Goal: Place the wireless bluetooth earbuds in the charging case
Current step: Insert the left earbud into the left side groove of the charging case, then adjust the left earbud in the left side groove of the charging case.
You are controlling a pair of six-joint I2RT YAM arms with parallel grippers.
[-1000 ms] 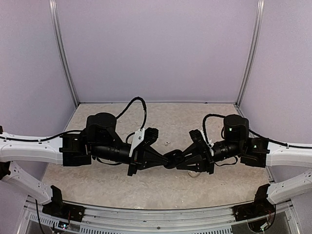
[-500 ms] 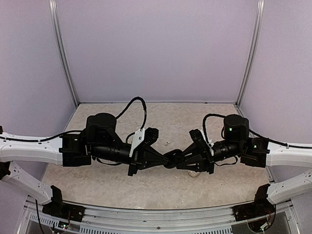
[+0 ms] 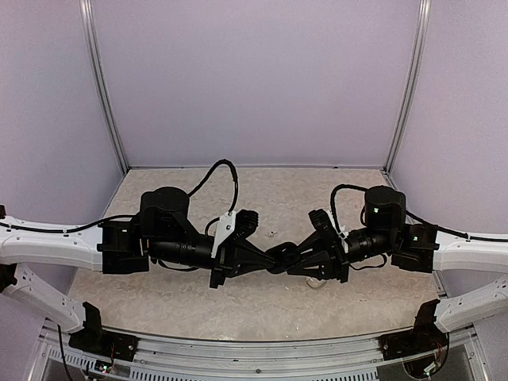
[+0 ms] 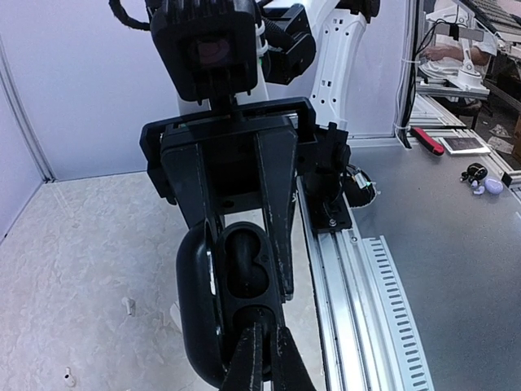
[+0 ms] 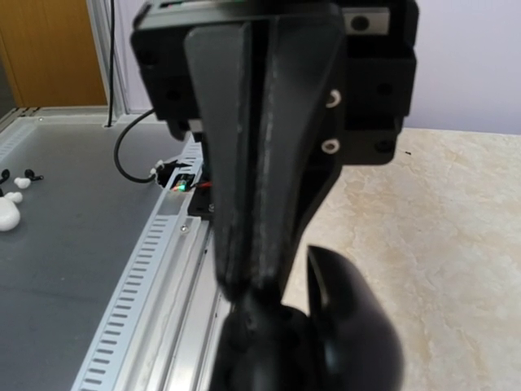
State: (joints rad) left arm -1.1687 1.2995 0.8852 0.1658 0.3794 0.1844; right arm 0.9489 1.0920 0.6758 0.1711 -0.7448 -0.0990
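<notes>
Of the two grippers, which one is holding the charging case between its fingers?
The right gripper: in the left wrist view it clamps the charging case from both sides. The left gripper only points its closed tips at it.

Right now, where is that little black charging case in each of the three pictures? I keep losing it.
Top external: the charging case is a small black blob just below the picture's centre.
Left wrist: lower centre, open, its two hollows facing the camera.
Right wrist: apparently the blurred black rounded shape at the bottom edge.
Shared landmark: the slotted metal rail along the table's near edge, also at and.
</notes>
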